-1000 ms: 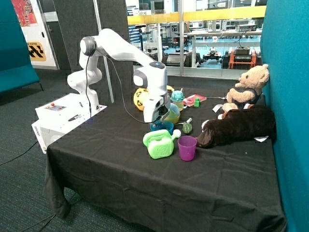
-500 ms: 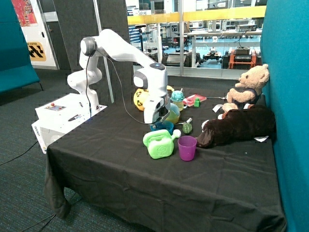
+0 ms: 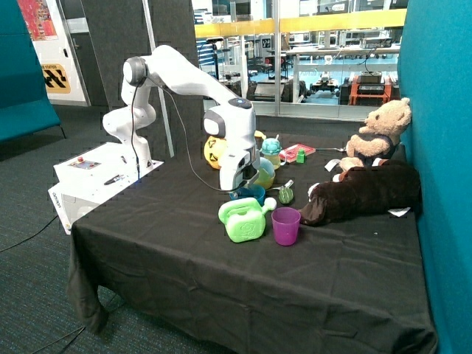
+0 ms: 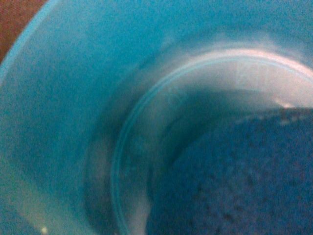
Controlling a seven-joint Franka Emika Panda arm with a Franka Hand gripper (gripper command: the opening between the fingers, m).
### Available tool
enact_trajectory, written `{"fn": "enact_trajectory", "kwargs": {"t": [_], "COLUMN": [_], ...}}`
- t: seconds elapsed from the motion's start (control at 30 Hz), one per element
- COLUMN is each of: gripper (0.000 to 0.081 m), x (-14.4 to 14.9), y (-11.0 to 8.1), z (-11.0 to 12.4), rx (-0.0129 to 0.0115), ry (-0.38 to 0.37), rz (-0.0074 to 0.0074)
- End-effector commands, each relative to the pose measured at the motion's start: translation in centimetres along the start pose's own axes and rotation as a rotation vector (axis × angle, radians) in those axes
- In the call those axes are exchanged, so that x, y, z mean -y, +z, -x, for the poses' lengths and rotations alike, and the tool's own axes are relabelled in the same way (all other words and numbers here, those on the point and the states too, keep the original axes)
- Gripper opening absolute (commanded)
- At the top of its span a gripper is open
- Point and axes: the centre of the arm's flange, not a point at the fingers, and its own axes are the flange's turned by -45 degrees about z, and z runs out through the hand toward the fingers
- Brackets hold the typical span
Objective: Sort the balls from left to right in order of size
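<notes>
From the outside view I have the gripper [image 3: 241, 189] down at the blue bowl [image 3: 248, 193], a touch lower than a second ago, so I judge I'm reaching for a ball inside it. The yellow ball [image 3: 214, 150] sits behind the bowl, another ball [image 3: 263, 173] just beside it, the green watering can [image 3: 243, 220] in front. My wrist view is filled by the bowl's wall [image 4: 58, 98] with a dark blue ball [image 4: 234, 181] inside. I cannot tell whether the fingers are apart; sorting looks barely begun.
</notes>
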Motion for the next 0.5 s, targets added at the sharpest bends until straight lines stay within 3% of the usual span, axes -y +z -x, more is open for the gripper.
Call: {"fn": "enact_trajectory", "kwargs": {"t": [0.0,0.47], "gripper": [0.0678,0.0677], "x": [0.36,1.08], "y": [0.84,1.14], "z": [-0.04,-0.28], "rx": [-0.0012,-0.0012], "ry": [-0.006,-0.02], "rz": [-0.0014,-0.0014]}}
